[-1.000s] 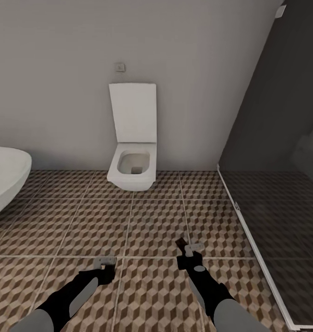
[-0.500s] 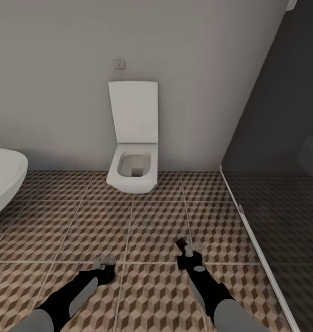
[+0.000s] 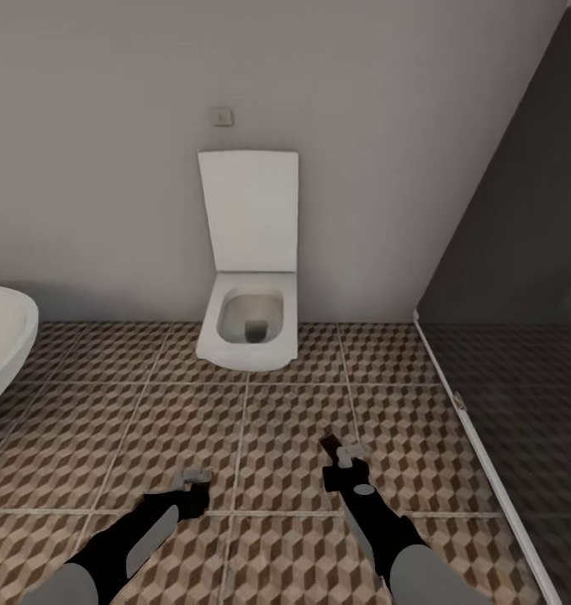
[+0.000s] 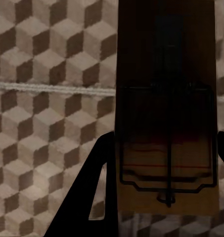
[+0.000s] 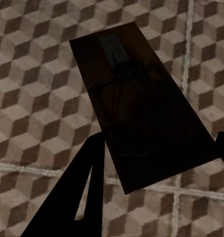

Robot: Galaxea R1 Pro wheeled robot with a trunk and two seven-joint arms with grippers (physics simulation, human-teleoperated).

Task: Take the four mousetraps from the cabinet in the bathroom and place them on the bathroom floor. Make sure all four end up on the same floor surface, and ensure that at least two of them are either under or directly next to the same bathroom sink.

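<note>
Both end effectors pinch mousetraps above the bathroom floor [image 3: 176, 412]: left end effector [image 4: 161, 163] grips a mousetrap [image 4: 166, 123], right end effector [image 5: 156, 163] a second mousetrap [image 5: 141, 103], dark and hard to read. Ahead stands a toilet [image 3: 250, 323].

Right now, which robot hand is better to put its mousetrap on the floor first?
Either would do, perhaps the left. The left gripper and right gripper are each shut on a mousetrap above the bathroom floor. The left looks lower in the head view. A sink shows at the left edge.
</note>
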